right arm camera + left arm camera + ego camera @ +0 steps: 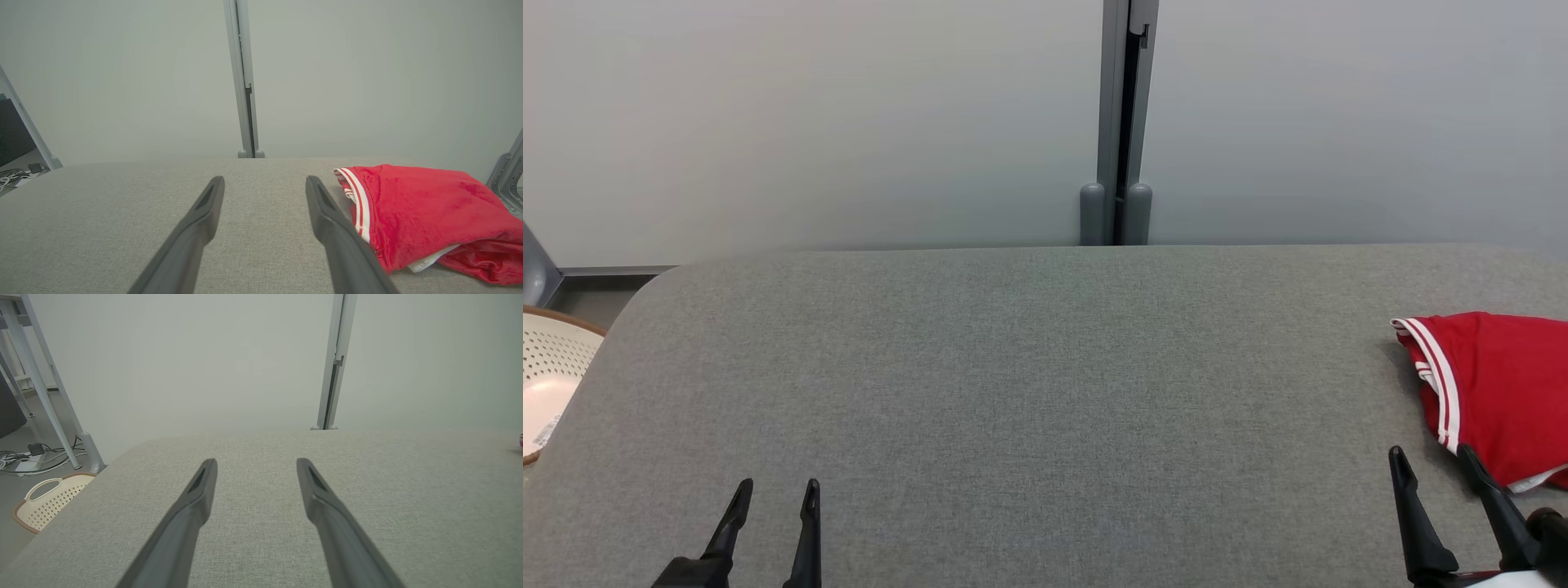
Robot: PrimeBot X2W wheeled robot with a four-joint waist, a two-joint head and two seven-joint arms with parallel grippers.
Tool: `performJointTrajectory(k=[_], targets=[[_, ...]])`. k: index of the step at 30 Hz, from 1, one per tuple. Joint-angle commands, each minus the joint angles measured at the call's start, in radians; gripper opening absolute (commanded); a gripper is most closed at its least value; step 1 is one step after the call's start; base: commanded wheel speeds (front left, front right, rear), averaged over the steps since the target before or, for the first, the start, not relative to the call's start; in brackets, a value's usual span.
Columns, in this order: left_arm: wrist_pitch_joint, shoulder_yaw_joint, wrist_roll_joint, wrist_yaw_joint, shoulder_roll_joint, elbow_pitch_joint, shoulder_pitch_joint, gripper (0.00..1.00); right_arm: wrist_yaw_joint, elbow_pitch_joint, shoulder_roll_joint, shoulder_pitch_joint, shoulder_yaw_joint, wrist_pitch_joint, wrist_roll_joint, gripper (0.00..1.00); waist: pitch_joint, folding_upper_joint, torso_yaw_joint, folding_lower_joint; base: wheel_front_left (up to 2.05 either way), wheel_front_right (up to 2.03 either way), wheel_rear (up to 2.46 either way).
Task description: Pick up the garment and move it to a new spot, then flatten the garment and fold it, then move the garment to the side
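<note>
- Here, on our wide grey fabric-covered table [1045,367], the loosely folded red plush garment with white striped trim [1494,392] lies at the far right edge.
- Our right gripper [1431,452] is nearer: jaws spread wide and empty, garment just beside its outer finger, ahead and to the right.
- Our left gripper [777,485], equally wide and empty, sits well apart.

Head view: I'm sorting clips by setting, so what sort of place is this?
Likely a lab or office test bay, not a home: a grey fabric-covered table stands before plain partition panels joined by a metal post, with loose cables and a perforated basket on the floor beside it.
</note>
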Motion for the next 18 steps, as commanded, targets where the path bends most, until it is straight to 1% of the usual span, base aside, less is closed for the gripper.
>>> performJointTrajectory(k=[1,8,9,12,14,18], targets=[[-0.003,0.002,-0.002,0.005,0.008,0.002,-0.017,1.0,-0.002,-0.003,0.001,0.005,-0.005,-0.006,-0.001,1.0,0.0,0.0,0.002,0.0,0.0,0.0,0.0],[-0.006,-0.003,-0.009,0.005,0.011,0.014,-0.03,1.0,-0.002,-0.002,0.002,0.001,-0.005,-0.004,-0.001,1.0,0.005,0.0,0.008,0.0,0.0,0.0,0.0],[-0.002,-0.005,-0.002,0.0,0.006,0.013,-0.019,0.0,0.0,0.0,0.002,0.001,-0.002,0.0,0.0,0.0,0.005,0.0,0.008,0.0,0.0,0.0,0.0],[0.007,-0.004,-0.012,-0.002,-0.008,0.036,-0.011,0.0,0.0,0.025,0.009,0.001,0.004,0.0,0.012,0.0,0.006,0.0,0.008,0.0,0.0,0.0,0.0],[0.024,0.009,-0.07,-0.009,-0.013,0.042,-0.026,0.0,0.0,0.04,0.011,-0.013,0.001,0.002,0.073,0.0,0.008,0.0,0.006,0.0,0.0,0.0,0.0],[0.043,0.021,-0.144,-0.018,-0.02,0.046,-0.04,0.0,0.0,0.059,0.013,-0.033,-0.004,0.006,0.15,0.0,0.01,0.0,0.003,0.0,0.0,0.0,0.0]])
